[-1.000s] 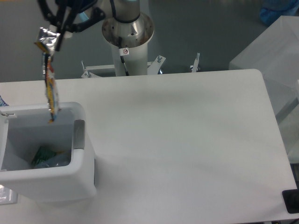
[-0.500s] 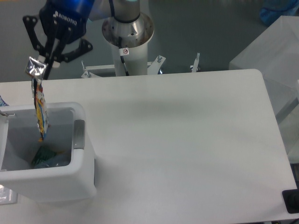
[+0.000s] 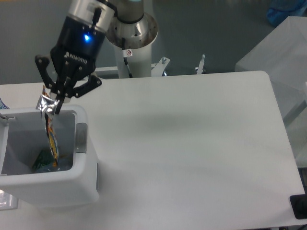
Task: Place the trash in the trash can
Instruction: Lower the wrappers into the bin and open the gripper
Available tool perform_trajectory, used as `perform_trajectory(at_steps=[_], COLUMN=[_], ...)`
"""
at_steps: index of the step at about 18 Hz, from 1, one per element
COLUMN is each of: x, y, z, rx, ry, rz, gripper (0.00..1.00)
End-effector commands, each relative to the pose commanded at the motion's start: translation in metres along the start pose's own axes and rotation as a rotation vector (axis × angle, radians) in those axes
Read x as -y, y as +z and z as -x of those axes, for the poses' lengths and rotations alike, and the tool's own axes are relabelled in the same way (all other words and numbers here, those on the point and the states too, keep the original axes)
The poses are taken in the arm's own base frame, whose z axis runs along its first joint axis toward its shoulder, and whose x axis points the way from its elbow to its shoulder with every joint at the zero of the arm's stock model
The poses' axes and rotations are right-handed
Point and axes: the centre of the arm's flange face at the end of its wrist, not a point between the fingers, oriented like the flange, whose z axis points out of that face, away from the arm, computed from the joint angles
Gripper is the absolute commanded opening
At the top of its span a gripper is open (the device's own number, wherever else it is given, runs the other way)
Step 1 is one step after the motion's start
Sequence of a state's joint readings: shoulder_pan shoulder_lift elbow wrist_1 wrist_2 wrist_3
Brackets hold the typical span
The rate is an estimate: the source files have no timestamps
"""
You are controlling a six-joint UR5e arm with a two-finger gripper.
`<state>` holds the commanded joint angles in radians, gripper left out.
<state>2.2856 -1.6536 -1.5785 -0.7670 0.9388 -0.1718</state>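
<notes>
My gripper (image 3: 51, 101) is shut on the silver top edge of the snack wrapper (image 3: 51, 139), which hangs straight down from it. The wrapper's lower part, with red-yellow print, is inside the white trash can (image 3: 81, 179) at the table's left front. The gripper is just above the can's back rim. Green and clear trash (image 3: 43, 162) lies at the bottom of the can; I cannot tell the items apart. The grey latch (image 3: 80, 138) is on the can's right side.
The arm's base column (image 3: 130, 33) stands behind the table's back edge. A translucent box (image 3: 278, 52) stands at the far right. A dark object (image 3: 299, 206) is at the table's front right corner.
The gripper has come down and slightly right over the can, lowering the hanging wrapper from above the rim to deep inside the can.
</notes>
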Motion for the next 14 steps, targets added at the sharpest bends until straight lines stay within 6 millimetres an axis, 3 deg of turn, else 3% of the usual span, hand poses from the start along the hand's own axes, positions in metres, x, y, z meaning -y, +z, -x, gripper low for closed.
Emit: perform_trajectory(at_steps=[4, 6, 9, 11, 14], x=[-0.004, -0.005, -0.010, -0.012, -0.011], y=[0.018, 0.025, 0.034, 0.040, 0.042], z=[0.004, 0.008, 0.006, 0.003, 0.004], rx=[0.035, 0.039, 0.032, 0.026, 0.025], ry=[-0.002, -0.003, 0.048, 0.105, 0.166], rz=[0.023, 0.033, 0.051, 0.061, 0.065], gripper=[0.01, 0.07, 0.25, 0.44, 0.55])
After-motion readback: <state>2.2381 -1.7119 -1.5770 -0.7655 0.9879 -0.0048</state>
